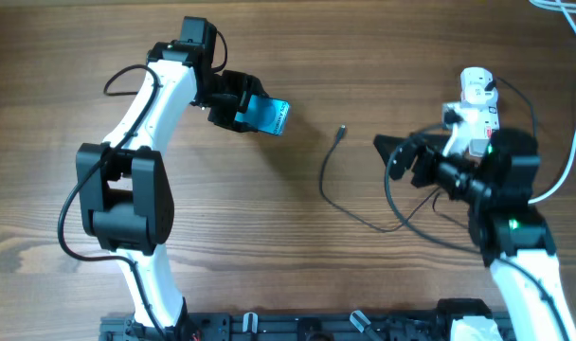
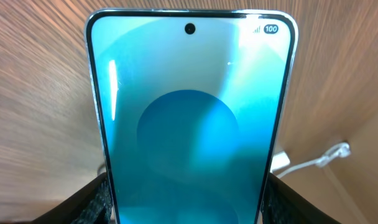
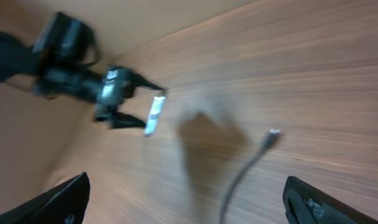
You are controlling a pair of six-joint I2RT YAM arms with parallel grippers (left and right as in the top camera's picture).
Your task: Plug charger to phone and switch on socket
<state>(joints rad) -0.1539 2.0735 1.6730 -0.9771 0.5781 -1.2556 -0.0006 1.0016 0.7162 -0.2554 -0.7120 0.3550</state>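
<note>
The phone (image 1: 271,116) is clamped by its sides in my left gripper (image 1: 243,109), screen lit turquoise. My right gripper (image 1: 399,156) is spread wide, empty. The charger (image 1: 341,132) lies on the bench (image 1: 269,256) between them; the socket (image 1: 476,99) is beside my right arm.
</note>
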